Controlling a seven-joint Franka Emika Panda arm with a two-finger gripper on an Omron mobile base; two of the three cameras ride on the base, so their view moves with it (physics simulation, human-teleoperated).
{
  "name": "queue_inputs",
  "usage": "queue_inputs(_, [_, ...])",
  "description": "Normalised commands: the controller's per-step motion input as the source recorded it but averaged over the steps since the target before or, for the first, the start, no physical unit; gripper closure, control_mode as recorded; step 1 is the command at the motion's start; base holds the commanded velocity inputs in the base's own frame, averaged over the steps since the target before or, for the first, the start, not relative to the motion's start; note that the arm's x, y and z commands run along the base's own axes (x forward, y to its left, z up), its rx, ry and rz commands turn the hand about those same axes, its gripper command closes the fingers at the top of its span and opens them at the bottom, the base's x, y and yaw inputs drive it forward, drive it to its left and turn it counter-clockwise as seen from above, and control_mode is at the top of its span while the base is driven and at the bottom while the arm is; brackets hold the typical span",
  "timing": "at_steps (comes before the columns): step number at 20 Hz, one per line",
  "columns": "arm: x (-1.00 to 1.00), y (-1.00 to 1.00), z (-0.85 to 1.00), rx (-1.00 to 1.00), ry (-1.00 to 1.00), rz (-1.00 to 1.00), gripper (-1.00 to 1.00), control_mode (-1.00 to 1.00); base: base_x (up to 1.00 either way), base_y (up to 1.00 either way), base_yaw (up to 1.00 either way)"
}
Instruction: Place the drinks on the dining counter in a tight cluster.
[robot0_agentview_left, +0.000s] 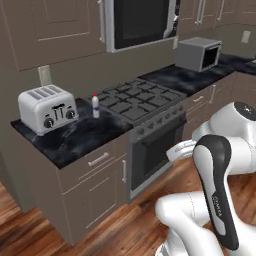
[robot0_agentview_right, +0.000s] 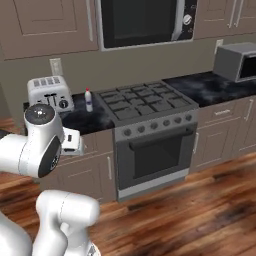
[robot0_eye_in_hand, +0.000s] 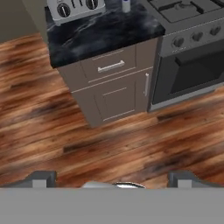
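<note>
Glossy black marble worktop (robot0_agentview_left: 85, 135), brushed-metal toaster (robot0_agentview_left: 47, 107), polished wood floor (robot0_eye_in_hand: 65, 131)

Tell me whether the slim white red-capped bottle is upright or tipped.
Upright: the slim white red-capped bottle stands cap-up on the black marble worktop beside the silver toaster.

A toaster (robot0_agentview_left: 47, 108) stands on the left end of a narrow worktop (robot0_agentview_left: 80, 140), against the wall. A slim bottle (robot0_agentview_left: 95, 106) stands upright near the worktop's right rear corner, between the toaster and a stove (robot0_agentview_left: 137, 100), apart from both. A microwave (robot0_agentview_left: 198, 54) sits on the counter (robot0_agentview_left: 200, 77) right of the stove. Drawers (robot0_eye_in_hand: 111, 65) lie under the worktop.
</note>
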Motion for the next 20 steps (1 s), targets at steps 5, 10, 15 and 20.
queue_inputs(5, [0.00,0.00,0.00,0.00,0.00,0.00,-1.00,1.00,0.87,-0.11,0.05])
queue_inputs(10, [0.00,0.00,0.00,0.00,0.00,0.00,-1.00,1.00,0.81,-0.08,0.20])
queue_inputs(15, [0.00,0.00,0.00,0.00,0.00,0.00,-1.00,1.00,0.61,-0.04,0.50])
queue_inputs(20, [0.00,0.00,0.00,0.00,0.00,0.00,-1.00,1.00,0.66,-0.09,0.38])
